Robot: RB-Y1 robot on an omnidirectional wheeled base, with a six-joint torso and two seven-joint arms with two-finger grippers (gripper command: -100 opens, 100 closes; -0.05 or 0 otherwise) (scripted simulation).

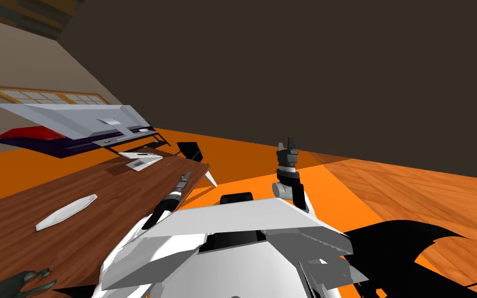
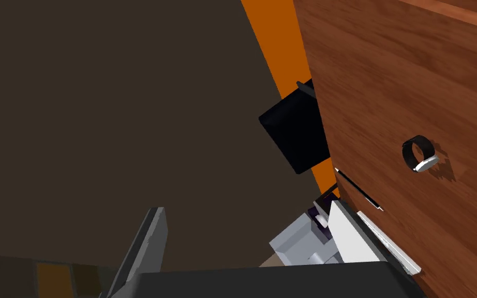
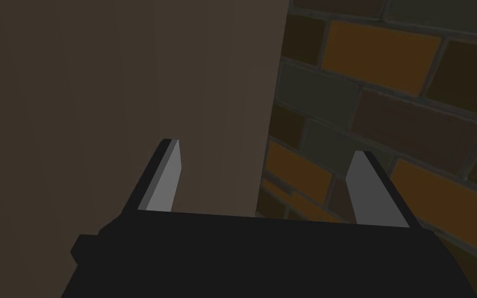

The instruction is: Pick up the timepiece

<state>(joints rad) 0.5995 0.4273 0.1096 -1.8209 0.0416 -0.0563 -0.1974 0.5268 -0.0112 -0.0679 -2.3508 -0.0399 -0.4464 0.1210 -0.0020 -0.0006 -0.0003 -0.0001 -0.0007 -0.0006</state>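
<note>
The timepiece is a wristwatch (image 2: 419, 154) with a black band and a white face. It rests on its side on the brown wooden desk (image 2: 413, 77), casting a small shadow. My left gripper (image 2: 247, 207) is open and holds nothing. It hovers off the desk's edge, with the watch well ahead and off to the side of one of its fingers (image 2: 343, 233). In the head view the left gripper (image 1: 184, 177) reaches over the desk's (image 1: 77, 186) near corner. My right gripper (image 1: 287, 147) is raised beside my chest, and its wrist view shows that gripper (image 3: 263, 152) open and empty.
A thin black pen (image 2: 359, 189) lies on the desk between the watch and my left hand. An open white laptop (image 1: 139, 160) and a white oval piece (image 1: 66, 211) also lie there. A grey monitor (image 1: 77, 121) and a black box (image 1: 190, 150) stand beyond the desk.
</note>
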